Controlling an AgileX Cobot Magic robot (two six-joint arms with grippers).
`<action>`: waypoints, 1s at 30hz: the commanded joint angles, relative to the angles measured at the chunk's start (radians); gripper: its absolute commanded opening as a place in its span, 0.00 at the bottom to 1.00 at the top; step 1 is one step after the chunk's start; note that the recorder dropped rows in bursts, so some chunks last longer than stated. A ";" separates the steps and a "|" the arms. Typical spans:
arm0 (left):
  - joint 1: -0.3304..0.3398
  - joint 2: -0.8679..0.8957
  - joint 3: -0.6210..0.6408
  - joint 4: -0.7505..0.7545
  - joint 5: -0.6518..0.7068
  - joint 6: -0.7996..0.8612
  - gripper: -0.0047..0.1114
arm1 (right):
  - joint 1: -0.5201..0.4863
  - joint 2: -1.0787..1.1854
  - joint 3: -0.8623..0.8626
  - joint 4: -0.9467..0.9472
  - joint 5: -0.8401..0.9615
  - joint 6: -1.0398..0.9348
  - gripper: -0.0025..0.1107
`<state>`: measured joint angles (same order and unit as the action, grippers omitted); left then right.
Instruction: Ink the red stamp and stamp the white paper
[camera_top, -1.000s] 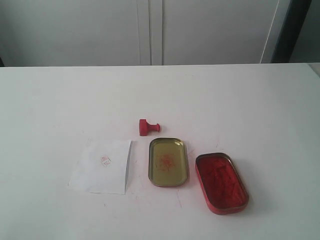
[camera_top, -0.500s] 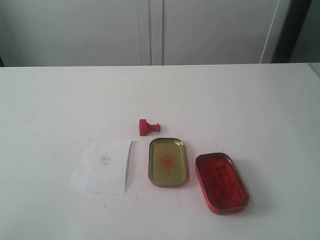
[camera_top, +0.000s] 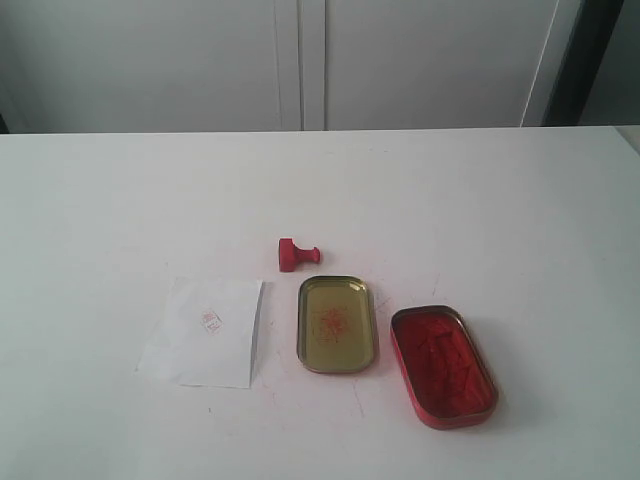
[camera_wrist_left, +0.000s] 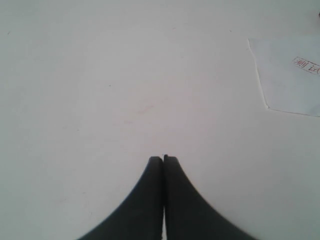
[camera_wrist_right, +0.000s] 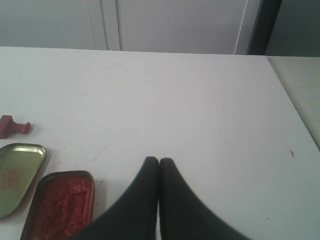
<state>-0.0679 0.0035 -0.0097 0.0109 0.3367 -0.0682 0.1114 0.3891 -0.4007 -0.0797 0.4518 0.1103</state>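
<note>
the red stamp (camera_top: 297, 254) lies tipped on its side about mid-counter (camera_top: 480, 200). its flat base faces the left edge and its thin knob handle points toward the right edge. it sits just beyond the far end of the gold tin (camera_top: 337, 324), apart from it.

the white paper (camera_top: 203, 332) lies flat just left of that tin, toward the near edge, and carries a small faint red mark. the red ink tin (camera_top: 443, 365) lies open to the right of the gold tin, angled toward the near right corner.

your left gripper (camera_wrist_left: 163, 159) has its fingers pressed together on nothing, over bare counter with a corner of the paper off to one side. your right gripper (camera_wrist_right: 159, 160) is likewise closed and empty, near the ink tin. neither arm shows in the exterior view.

the stamp looks like hard, smooth plastic, small and very light, so it should be stiff under the fingers but quick to skid or roll if you nudge it. i'd spread the right fingers and take it across the handle close to the base. keep off the printing face, which is probably inky.

since it lies sideways, you will likely have to turn it base-down before pressing. the paper looks thin and loose, so it may slide or lift with the stamp. come straight down and straight up.
</note>
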 joint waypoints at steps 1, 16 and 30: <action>0.001 -0.003 0.010 -0.001 0.014 -0.003 0.04 | -0.002 -0.005 0.007 -0.004 -0.017 -0.001 0.02; 0.001 -0.003 0.010 -0.001 0.014 -0.003 0.04 | -0.002 -0.007 0.007 -0.002 -0.103 -0.105 0.02; 0.001 -0.003 0.010 -0.001 0.014 -0.003 0.04 | -0.002 -0.176 0.007 0.068 -0.116 -0.110 0.02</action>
<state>-0.0679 0.0035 -0.0097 0.0109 0.3367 -0.0682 0.1114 0.2613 -0.3968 -0.0193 0.3488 0.0113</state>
